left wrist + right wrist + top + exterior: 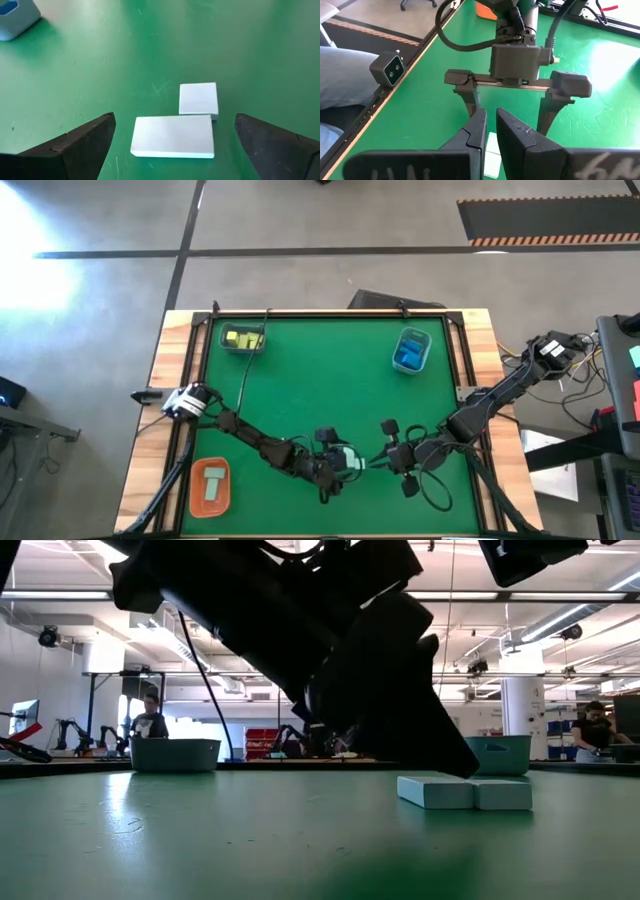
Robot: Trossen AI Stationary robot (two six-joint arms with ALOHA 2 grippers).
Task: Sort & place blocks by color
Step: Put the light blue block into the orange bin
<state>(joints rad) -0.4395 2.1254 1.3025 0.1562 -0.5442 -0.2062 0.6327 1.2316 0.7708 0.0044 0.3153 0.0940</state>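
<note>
Two pale mint blocks lie flat on the green table near its front edge: a brick (172, 136) and a cube (198, 98) just beyond it, side by side in the low view (435, 791). My left gripper (175, 120) hovers open over them, one finger on each side of the brick, touching neither block. Seen from above, it (340, 465) stands right over the blocks (349, 458). My right gripper (490, 131) is shut and empty, facing the left one from the right (383, 460).
A grey-blue tray with yellow blocks (243, 338) stands far left, and one with blue blocks (411, 350) far right. An orange tray (210, 485) with pale mint blocks sits near left. A small camera box (392, 69) sits on the table's edge, with a person's leg (340, 65) beyond it.
</note>
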